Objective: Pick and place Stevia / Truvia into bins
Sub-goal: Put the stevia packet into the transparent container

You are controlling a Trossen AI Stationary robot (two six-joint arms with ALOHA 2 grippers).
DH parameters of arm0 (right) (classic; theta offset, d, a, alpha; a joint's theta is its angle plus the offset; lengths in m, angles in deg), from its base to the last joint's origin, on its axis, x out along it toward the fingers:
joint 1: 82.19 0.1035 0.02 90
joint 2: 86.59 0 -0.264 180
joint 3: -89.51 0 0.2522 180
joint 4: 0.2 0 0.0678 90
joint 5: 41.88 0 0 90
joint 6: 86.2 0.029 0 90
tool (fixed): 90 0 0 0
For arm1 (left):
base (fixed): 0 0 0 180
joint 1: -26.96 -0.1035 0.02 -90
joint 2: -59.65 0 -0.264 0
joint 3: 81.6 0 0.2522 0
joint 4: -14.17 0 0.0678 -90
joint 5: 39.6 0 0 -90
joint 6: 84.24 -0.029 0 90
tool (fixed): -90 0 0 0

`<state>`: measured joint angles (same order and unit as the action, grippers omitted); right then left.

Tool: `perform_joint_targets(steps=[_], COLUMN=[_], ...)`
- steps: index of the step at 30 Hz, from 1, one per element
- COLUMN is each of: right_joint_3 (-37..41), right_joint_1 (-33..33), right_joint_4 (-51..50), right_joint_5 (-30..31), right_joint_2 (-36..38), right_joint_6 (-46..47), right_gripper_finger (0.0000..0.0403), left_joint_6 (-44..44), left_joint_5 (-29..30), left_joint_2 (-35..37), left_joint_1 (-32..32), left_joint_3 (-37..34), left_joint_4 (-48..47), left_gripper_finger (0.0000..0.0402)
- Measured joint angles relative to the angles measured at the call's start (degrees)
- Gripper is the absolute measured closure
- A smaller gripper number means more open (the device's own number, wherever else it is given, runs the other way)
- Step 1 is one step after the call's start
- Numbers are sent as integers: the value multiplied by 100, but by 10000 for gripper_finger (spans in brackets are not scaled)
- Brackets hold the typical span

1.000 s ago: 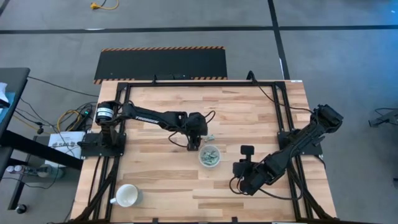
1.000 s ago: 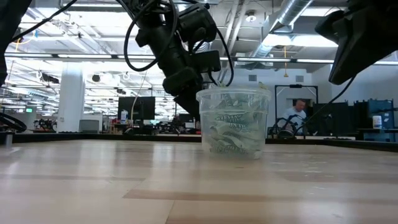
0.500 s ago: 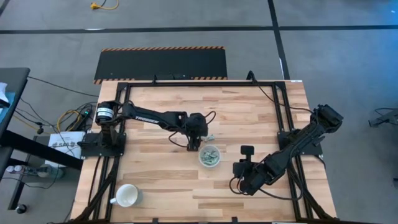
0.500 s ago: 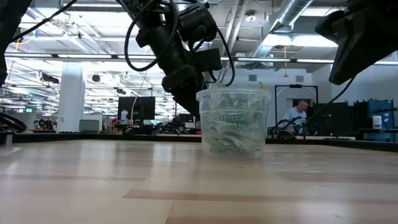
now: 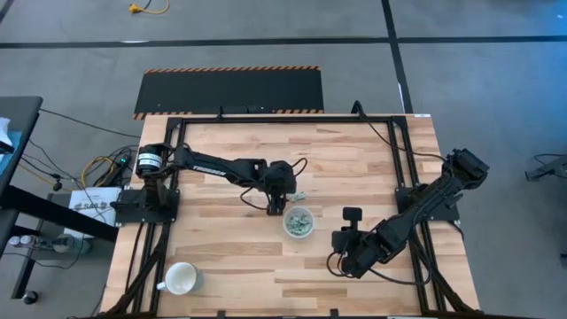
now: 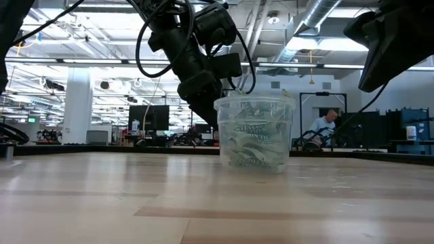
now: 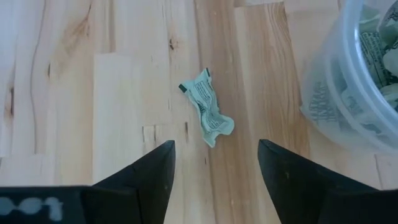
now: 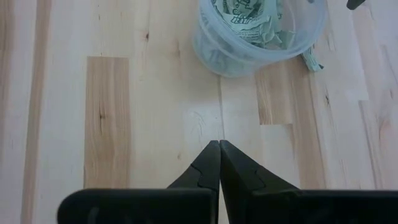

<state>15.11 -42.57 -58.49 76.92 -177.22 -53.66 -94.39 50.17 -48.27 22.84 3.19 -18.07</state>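
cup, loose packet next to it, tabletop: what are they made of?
Small round clear cup: looks like thin glossy plastic; the packets inside show through its wall.
Crumpled pale green and white sachet: likely matte paper; it holds creases and carries print.
Light plank tabletop: wood, by its grain, knots and joined strips, with a smooth finish.

You see even, bright overhead lighting on the table (image 5: 221, 168) from above, with only soft, short shadows under the arms. At table height, ceiling lights (image 6: 88, 61) in the far room glare, so the arms read as dark silhouettes. The near tabletop blurs there. The clear cup (image 6: 254, 133) shows pale highlights on its wall.
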Motion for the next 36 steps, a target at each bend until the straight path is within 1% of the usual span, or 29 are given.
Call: perform_joint_targets(steps=[10, 19, 24, 28, 33, 36], right_joint_3=[0, -4, -4, -4, -4, -4], right_joint_1=[15, 48, 130, 204, 240, 238], right_joint_4=[-2, -23, -80, -119, -131, -131], right_joint_5=[142, 150, 194, 305, 328, 349], right_joint_2=[0, -3, -4, -4, -4, -4], right_joint_6=[-135, -152, -133, -105, -44, -44], right_gripper_finger=[403, 403, 403, 403, 403, 403], left_joint_6=[-4, -16, -13, -16, -33, -2], left_joint_5=[-12, -437, -476, -443, -407, -366], left_joint_2=[2, -391, -571, -837, -839, -807], left_joint_1=[0, 0, 2, 2, -17, -17], left_joint_3=[0, 6, 13, 7, 13, 11], left_joint_4=[36, 438, 713, 689, 651, 654], left_gripper_finger=[181, 181, 181, 181, 182, 190])
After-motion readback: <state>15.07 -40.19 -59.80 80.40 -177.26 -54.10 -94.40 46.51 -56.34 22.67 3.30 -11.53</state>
